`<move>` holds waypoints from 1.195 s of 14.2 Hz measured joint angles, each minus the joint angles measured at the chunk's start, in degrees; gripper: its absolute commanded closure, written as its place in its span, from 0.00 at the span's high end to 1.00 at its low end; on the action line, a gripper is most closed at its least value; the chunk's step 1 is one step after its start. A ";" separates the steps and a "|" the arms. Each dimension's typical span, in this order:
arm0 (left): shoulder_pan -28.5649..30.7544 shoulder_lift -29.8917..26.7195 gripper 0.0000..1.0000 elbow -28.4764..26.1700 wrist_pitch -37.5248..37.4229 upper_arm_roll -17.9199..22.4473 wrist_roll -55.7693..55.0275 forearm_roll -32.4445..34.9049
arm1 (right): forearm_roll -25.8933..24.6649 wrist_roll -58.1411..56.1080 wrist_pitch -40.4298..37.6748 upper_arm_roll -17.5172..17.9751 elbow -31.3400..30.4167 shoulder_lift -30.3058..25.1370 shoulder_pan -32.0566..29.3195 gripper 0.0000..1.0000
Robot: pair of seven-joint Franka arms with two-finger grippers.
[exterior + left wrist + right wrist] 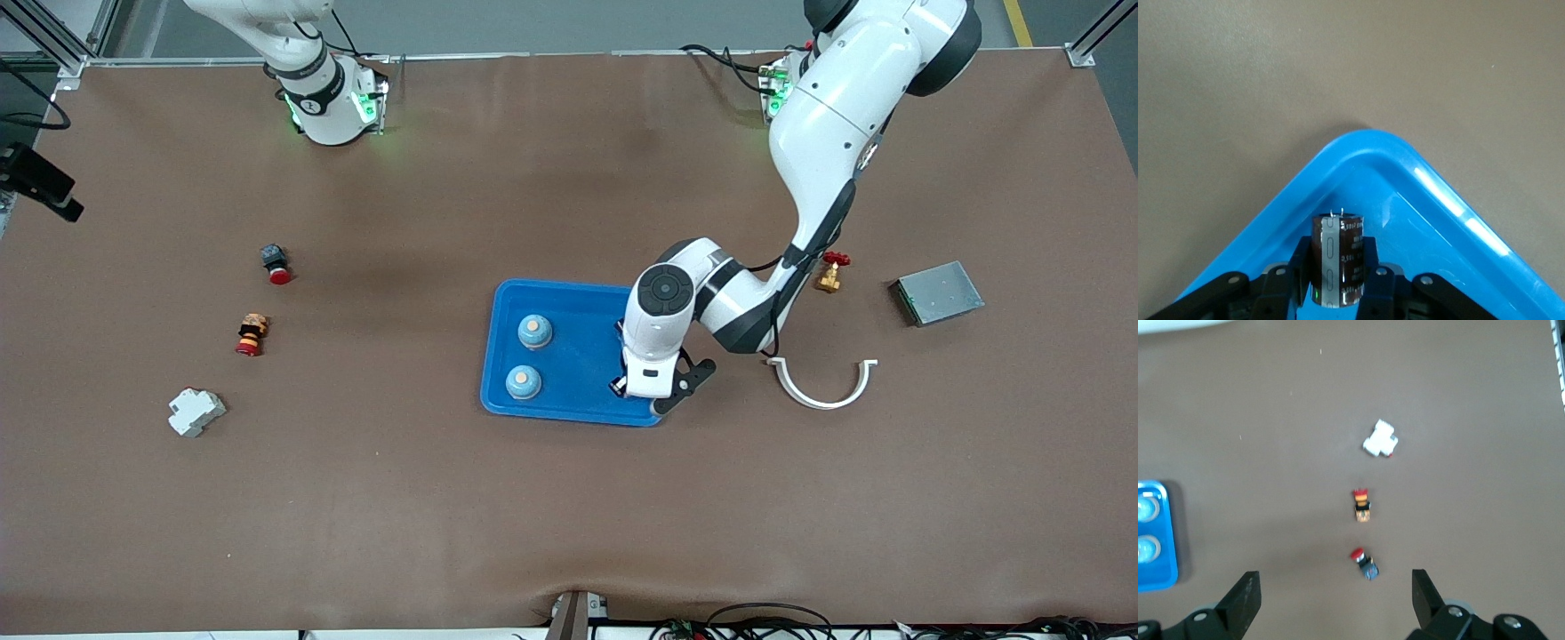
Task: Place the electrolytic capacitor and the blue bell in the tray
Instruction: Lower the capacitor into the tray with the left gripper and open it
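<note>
The left gripper (1338, 283), clamping the dark cylindrical electrolytic capacitor (1338, 257) on its side, is hovering over the glossy blue plastic tray (569, 298) at its five o'clock corner. Lowering straight down before letting go should keep it lying flat. Two domed blue bells (534, 331) are sitting at nine o'clock. The right gripper (1335, 597) is moving, fingers spread.
</note>
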 measured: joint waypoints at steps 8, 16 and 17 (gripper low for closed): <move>-0.08 0.09 1.00 0.06 0.94 0.12 -0.04 0.00 | 0.20 0.27 0.67 0.18 0.16 0.49 -0.03 1.00; 0.50 -2.19 1.00 2.05 -0.79 0.19 4.72 4.59 | 0.20 0.39 0.83 0.13 0.23 2.52 -0.04 1.00; 0.67 -3.74 1.00 2.31 -3.34 0.18 6.92 4.57 | 0.20 0.41 0.83 0.13 0.25 2.52 -0.04 1.00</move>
